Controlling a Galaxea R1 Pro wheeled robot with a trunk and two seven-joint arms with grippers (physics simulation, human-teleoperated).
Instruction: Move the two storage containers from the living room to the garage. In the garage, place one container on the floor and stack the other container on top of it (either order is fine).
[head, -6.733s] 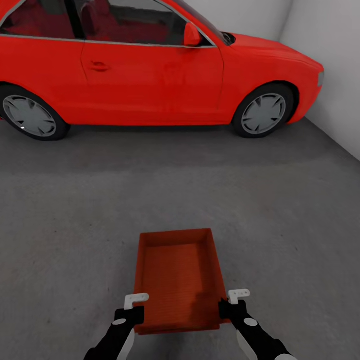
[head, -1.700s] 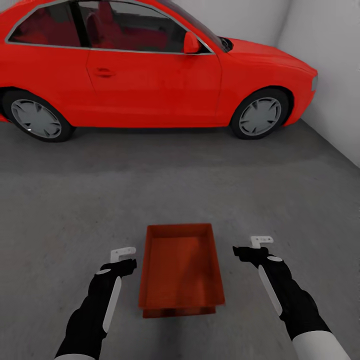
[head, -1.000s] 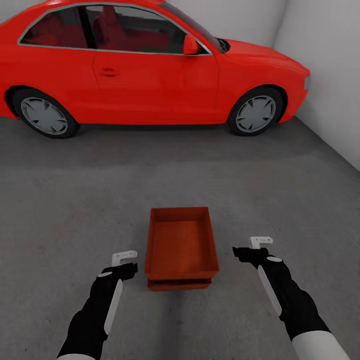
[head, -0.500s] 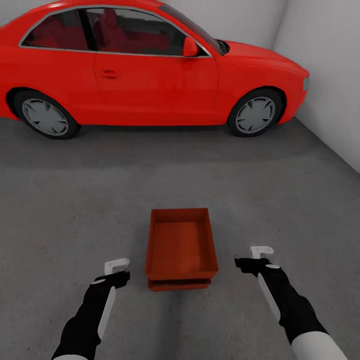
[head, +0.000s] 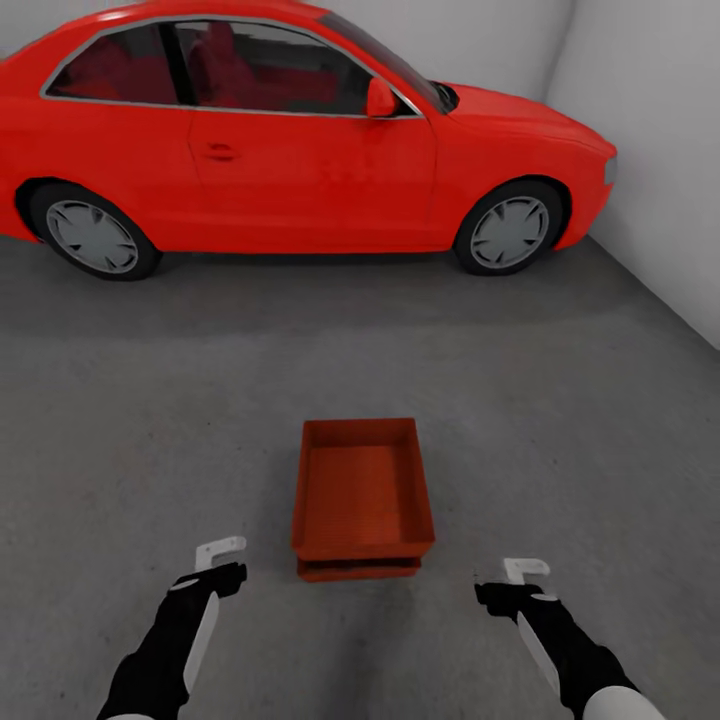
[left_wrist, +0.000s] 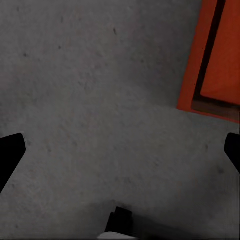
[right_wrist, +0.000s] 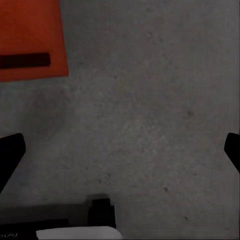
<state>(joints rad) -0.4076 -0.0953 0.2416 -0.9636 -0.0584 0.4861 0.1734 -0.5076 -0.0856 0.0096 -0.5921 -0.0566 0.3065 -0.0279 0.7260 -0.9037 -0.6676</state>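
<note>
Two rust-red storage containers (head: 362, 490) sit stacked on the dark grey garage floor (head: 150, 420). The lower one shows as a thin edge (head: 358, 571) under the upper one. My left gripper (head: 222, 556) hangs open to the stack's near left, apart from it. My right gripper (head: 524, 573) hangs open to its near right, also apart. The left wrist view has a corner of the stack (left_wrist: 215, 55) beyond the spread left gripper (left_wrist: 120, 150). A corner of the stack (right_wrist: 30, 35) also lies off to the side of the spread right gripper (right_wrist: 120, 150) in the right wrist view.
A red coupe car (head: 300, 140) stands across the far side of the garage. A white wall (head: 650, 150) closes the right side. Bare concrete lies all around the stack and between it and the car.
Both grippers let go of the upper container, spread apart, then drew back toward me. The view pulled away a little. The stack stays put.
</note>
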